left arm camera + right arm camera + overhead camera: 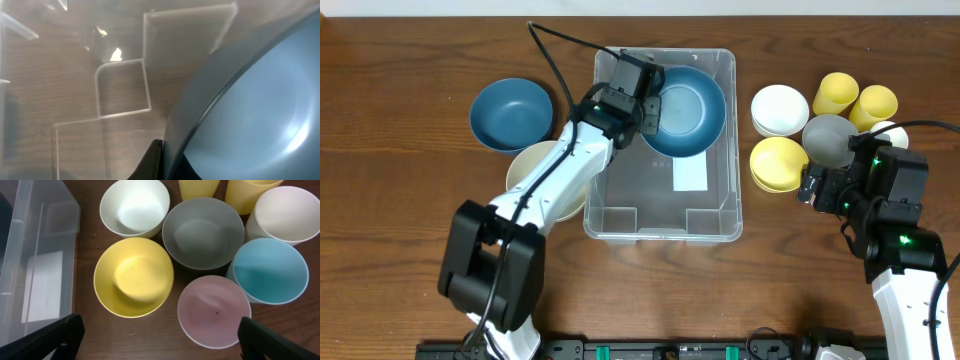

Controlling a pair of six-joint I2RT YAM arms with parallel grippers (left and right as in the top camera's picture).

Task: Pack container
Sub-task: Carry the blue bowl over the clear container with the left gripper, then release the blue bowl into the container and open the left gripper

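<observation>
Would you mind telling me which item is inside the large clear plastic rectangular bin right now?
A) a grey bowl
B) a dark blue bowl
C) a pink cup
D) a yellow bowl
B: the overhead view shows the dark blue round bowl within the walls of the large clear plastic rectangular bin, and nothing else is in the bin.
</observation>
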